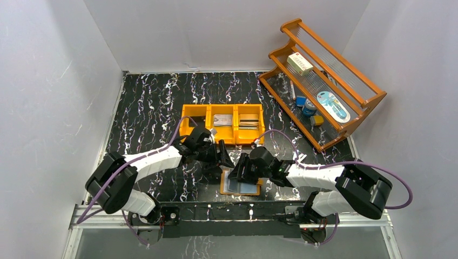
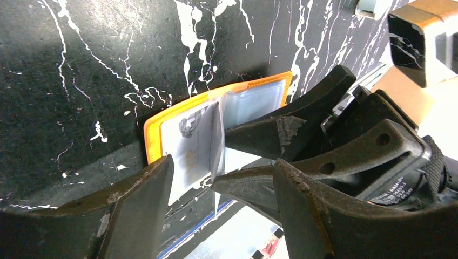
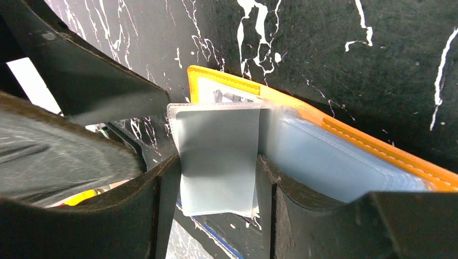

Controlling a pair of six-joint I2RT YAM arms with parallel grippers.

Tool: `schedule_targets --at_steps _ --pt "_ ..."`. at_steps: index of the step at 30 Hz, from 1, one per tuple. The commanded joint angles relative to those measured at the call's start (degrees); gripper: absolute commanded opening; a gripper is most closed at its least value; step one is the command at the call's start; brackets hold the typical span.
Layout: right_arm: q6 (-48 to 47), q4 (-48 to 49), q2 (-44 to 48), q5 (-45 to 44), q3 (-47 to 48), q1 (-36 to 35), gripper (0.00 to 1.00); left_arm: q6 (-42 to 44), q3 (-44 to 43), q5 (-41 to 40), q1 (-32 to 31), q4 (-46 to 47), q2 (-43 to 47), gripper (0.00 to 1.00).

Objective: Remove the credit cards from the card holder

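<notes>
The card holder (image 1: 241,187) lies open on the black table near the front edge, orange rim up, with clear pale-blue sleeves (image 2: 254,100). One sleeve leaf (image 3: 216,156) stands upright. My right gripper (image 3: 216,162) is open, its jaws on either side of this leaf; it also shows in the top view (image 1: 237,171). My left gripper (image 2: 221,167) is open just above the holder's left leaf, close against the right gripper's fingers (image 2: 270,135); in the top view it is (image 1: 226,160). A grey card (image 1: 222,120) and a striped card (image 1: 248,123) lie in the orange bin. At least one of the sleeves holds a card.
The orange three-compartment bin (image 1: 196,128) stands just behind the grippers. A wooden rack (image 1: 345,127) at the back right holds a white box (image 1: 300,63) and small items. White walls close in the table on three sides; a metal rail runs along the front edge.
</notes>
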State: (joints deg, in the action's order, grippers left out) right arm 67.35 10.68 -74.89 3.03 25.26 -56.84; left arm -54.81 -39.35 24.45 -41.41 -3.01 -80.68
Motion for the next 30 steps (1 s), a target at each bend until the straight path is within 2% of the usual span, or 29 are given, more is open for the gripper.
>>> schedule_targets --at_steps 1,8,11,15,19,23,27,30 --pt "0.2 2.5 0.2 0.3 -0.8 0.4 0.6 -1.0 -3.2 -0.7 -1.8 -0.3 -1.9 0.63" --pt "0.1 2.5 -0.2 0.5 -0.4 0.5 0.6 1.0 -5.7 -0.7 -3.0 -4.0 -6.1 0.49" --pt "0.1 2.6 -0.4 0.6 -0.3 0.4 0.6 2.3 -6.9 0.3 -3.8 -4.4 -7.2 0.38" --pt "0.0 2.6 -0.4 0.6 -0.3 0.5 0.6 3.8 -7.7 1.0 -4.5 -5.5 -7.7 0.3" --pt "0.0 2.4 -0.3 0.7 -0.1 0.6 0.6 5.7 -8.6 1.9 -4.7 -6.5 -8.6 0.12" --pt "-0.4 1.8 0.4 0.7 0.3 0.5 0.62 8.2 -10.0 1.0 -4.7 -9.4 -9.2 0.0" --pt "-1.4 0.9 1.6 1.3 1.5 0.5 0.67 10.3 -10.5 -0.8 -4.7 -11.9 -8.6 0.0" --pt "-3.0 0.1 2.7 2.3 3.0 0.5 0.76 12.3 -11.6 -3.9 -4.7 -15.6 -7.7 0.0"
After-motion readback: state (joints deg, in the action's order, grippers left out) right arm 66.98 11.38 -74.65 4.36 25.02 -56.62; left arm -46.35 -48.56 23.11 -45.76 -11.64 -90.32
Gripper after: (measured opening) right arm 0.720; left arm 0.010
